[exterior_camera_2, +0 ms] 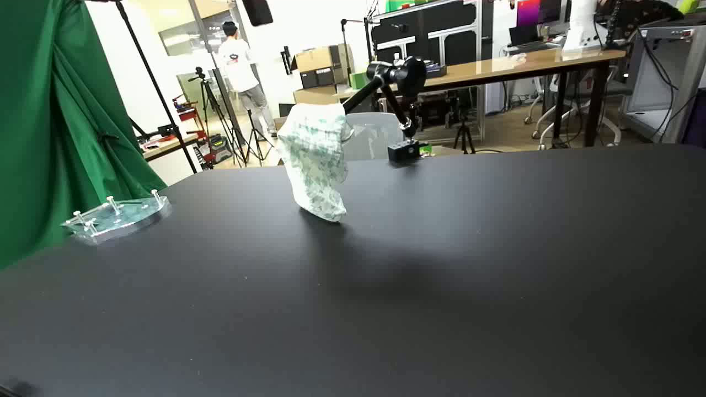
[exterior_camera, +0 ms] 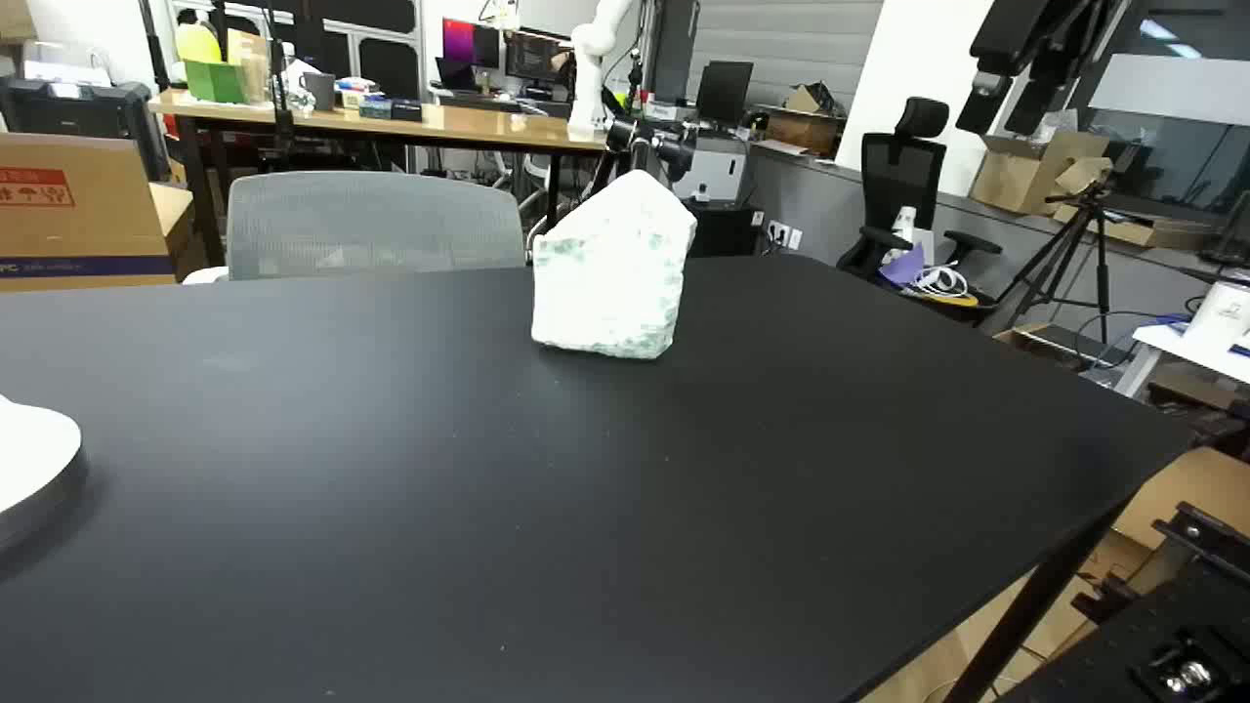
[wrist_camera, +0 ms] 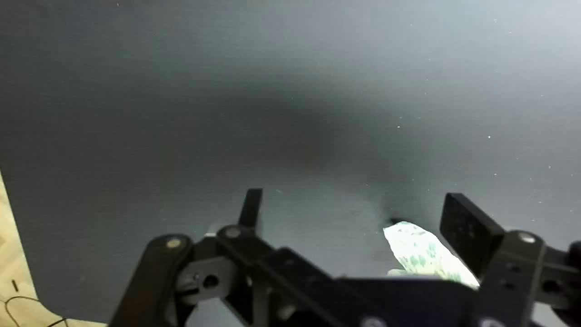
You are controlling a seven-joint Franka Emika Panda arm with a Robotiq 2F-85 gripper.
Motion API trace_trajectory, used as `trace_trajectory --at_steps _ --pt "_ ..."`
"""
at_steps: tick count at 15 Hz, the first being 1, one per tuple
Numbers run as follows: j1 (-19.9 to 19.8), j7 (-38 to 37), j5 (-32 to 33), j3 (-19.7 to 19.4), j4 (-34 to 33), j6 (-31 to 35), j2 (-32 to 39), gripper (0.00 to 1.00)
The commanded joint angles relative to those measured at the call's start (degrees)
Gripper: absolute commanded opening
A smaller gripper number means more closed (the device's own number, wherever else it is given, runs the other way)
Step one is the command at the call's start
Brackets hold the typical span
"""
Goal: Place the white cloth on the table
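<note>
Sitting at the worktop's [exterior_camera_2: 419, 286] side edge, a plate [exterior_camera_2: 124, 218] shows in an exterior view, not my wrist's. My fingers [wrist_camera: 470, 231] gape wide; the cloth [wrist_camera: 420, 250], near the far edge, is below, nearer one.

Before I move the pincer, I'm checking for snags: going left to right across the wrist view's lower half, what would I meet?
Pale floor, black table, a pincer finger, white-and-green cloth, the opposite pincer finger.
</note>
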State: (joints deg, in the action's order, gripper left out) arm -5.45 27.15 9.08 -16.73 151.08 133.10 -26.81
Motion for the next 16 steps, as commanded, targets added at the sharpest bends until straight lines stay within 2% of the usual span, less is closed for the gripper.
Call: trace_trajectory --at_steps 1,12,16 --pt "-0.61 0.27 -0.41 0.65 -0.06 -0.10 0.06 1.00" --pt "-0.61 0.28 -0.41 0.65 -0.06 -0.10 0.07 1.00" --pt "0.91 -2.30 -0.44 3.07 -0.09 7.63 4.52 1.00"
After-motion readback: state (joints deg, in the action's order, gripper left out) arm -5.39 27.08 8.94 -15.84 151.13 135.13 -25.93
